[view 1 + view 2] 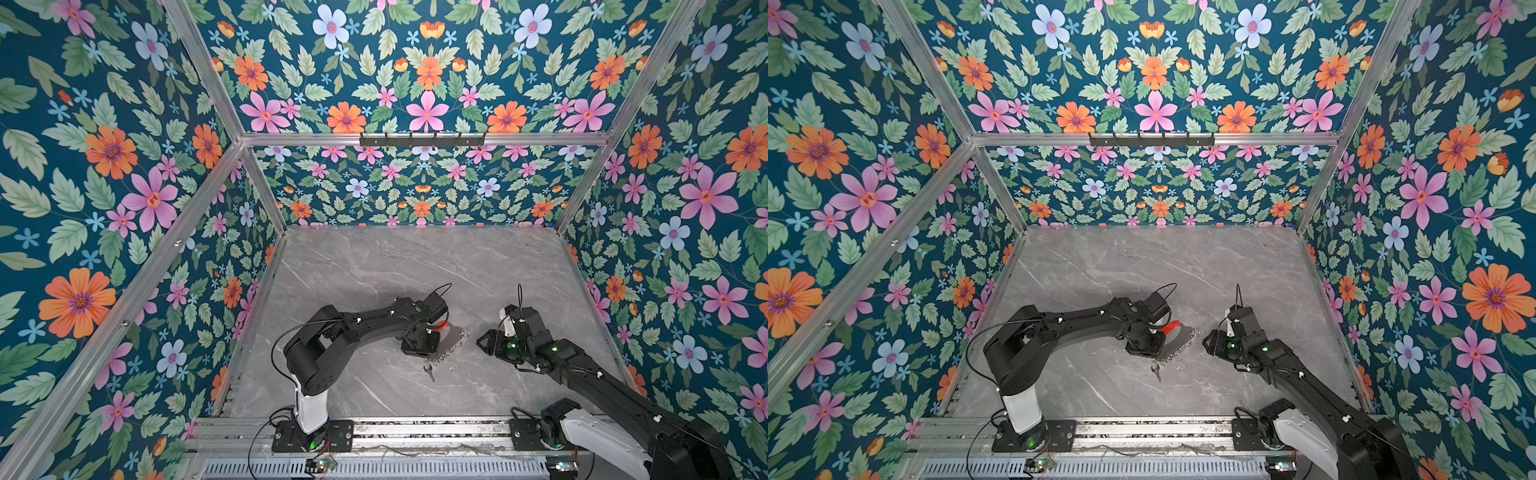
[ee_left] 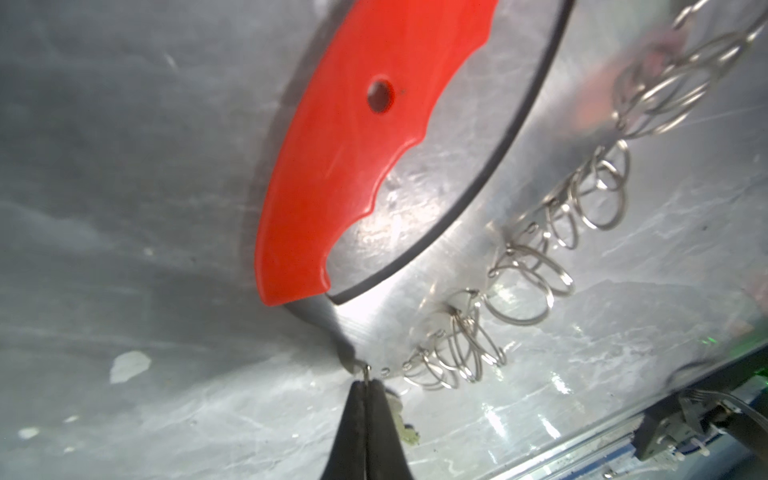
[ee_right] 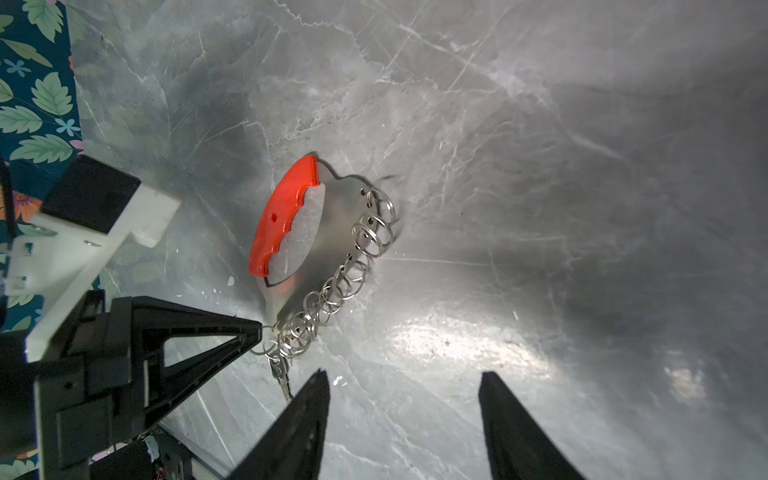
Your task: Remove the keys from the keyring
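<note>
Looking down in both top views, one keyring [image 1: 451, 338] lies flat on the grey marble surface [image 1: 374, 270] between the two arms, and one tiny key [image 1: 429, 369] sits just off its near end. From up there the left hand [image 1: 420, 347] is mostly tucked under its own wrist, so its grip isn't readable, and the right hand [image 1: 484, 343] hangs well apart on the other side.

The wrist views fill that in. The left wrist view shows the left hand's fingers [image 2: 353, 415] pressed tight together, pinching the little wire loop at the pointed tip of the keyring plate. It also shows the red strip [image 2: 353, 145] up close with one round hole [image 2: 378, 95], but the key is only partly in sight there.

The right wrist view catches the key [image 3: 279, 374], hooked in among the loops [image 3: 353, 266] at the end the left hand is pinching. It also shows the right hand's two fingers [image 3: 307, 415] spread wide with nothing between them.

Count: one key, one keyring, two hands. The loops are too tangled to count
</note>
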`<state>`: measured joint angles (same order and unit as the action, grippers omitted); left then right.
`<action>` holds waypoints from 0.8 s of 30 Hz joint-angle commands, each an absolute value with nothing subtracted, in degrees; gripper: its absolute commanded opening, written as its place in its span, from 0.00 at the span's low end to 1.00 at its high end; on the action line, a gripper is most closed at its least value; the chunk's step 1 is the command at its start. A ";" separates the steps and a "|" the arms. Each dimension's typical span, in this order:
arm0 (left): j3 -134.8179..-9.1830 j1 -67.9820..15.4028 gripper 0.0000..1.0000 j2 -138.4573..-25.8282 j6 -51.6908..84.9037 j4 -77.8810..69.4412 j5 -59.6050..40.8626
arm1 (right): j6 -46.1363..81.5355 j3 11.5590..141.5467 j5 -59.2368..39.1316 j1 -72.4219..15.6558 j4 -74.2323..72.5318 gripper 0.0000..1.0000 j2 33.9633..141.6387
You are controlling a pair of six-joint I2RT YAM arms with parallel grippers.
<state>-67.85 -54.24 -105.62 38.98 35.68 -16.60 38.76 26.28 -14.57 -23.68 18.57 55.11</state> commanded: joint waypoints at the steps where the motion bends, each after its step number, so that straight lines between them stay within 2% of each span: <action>1: -67.43 -54.32 0.00 -105.21 39.18 34.68 -17.12 | 38.08 26.83 -14.53 -23.81 18.64 0.59 55.27; 6: -66.93 -54.32 0.00 -104.42 39.02 34.13 -17.28 | 37.52 27.19 -17.14 -23.75 16.47 0.66 56.24; 12: -69.38 -53.02 0.00 -101.95 39.41 33.71 -16.61 | 34.77 26.12 -21.02 -23.78 10.16 0.67 52.21; 15: -69.63 -51.21 0.00 -99.94 40.48 32.73 -17.16 | 32.50 25.84 -21.69 -23.74 7.32 0.61 48.81; 19: -69.56 -48.67 0.00 -98.11 42.26 31.91 -19.92 | 29.66 26.67 -24.73 -23.81 3.11 0.42 48.06; 24: -70.96 -46.53 0.00 -96.98 44.34 32.45 -23.82 | 27.63 27.02 -30.07 -24.50 -4.07 0.36 48.90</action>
